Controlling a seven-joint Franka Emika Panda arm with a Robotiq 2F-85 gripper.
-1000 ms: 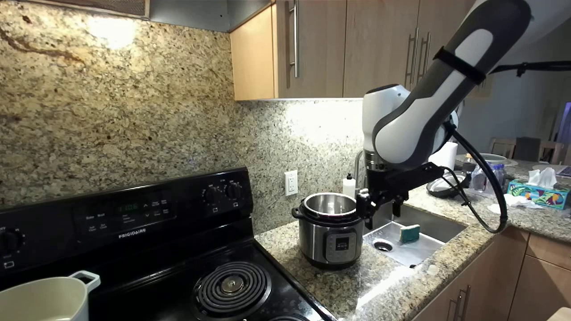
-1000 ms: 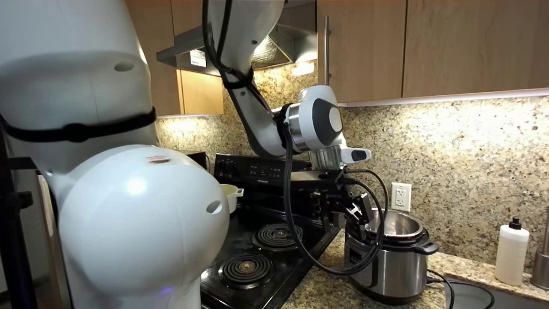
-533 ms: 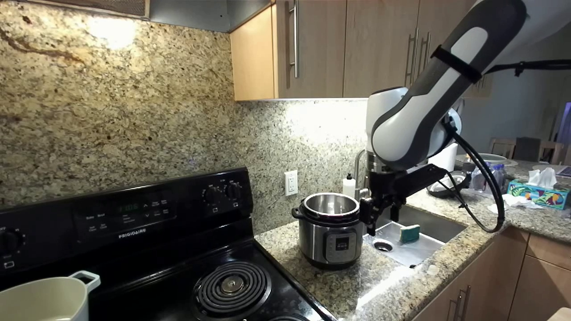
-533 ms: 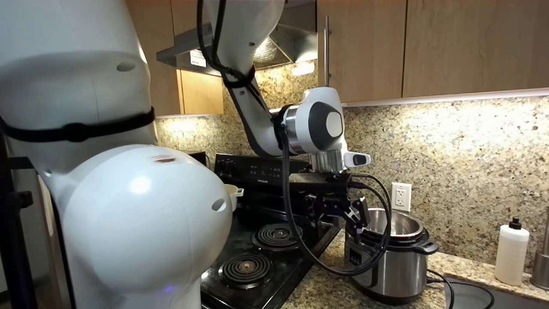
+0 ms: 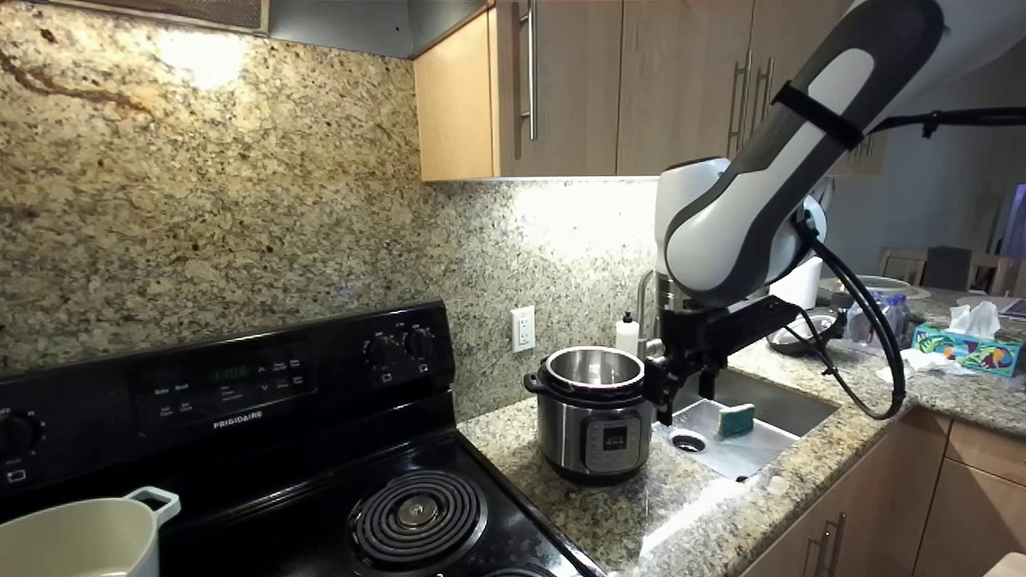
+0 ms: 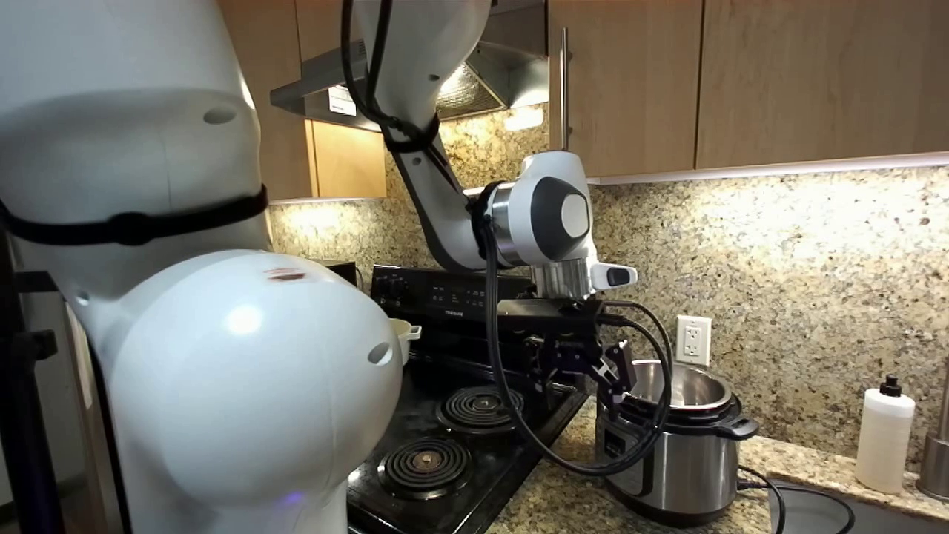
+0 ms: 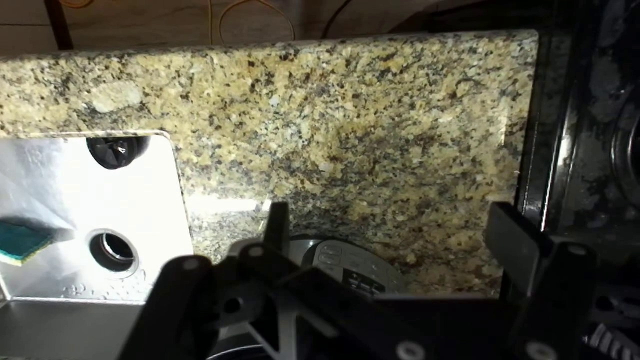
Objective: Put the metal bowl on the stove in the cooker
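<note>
Metal bowl (image 5: 595,367) in cooker (image 5: 563,433), stove (image 5: 296,517) alongside, fingers (image 7: 512,245) (spread apart) nearby

Open counter (image 7: 380,125) extends in front of the cooker (image 5: 595,441), between sink (image 7: 75,190) and stove (image 5: 288,513), and continues beneath the gripper (image 7: 390,230). Room above the bowl (image 5: 595,369) is bounded by wall (image 5: 561,272) behind and cabinet (image 5: 573,96) overhead. In an exterior view, a cable loop (image 6: 593,469) crosses before the cooker; a pot (image 5: 72,533) obstructs the stove's opposite side.
</note>
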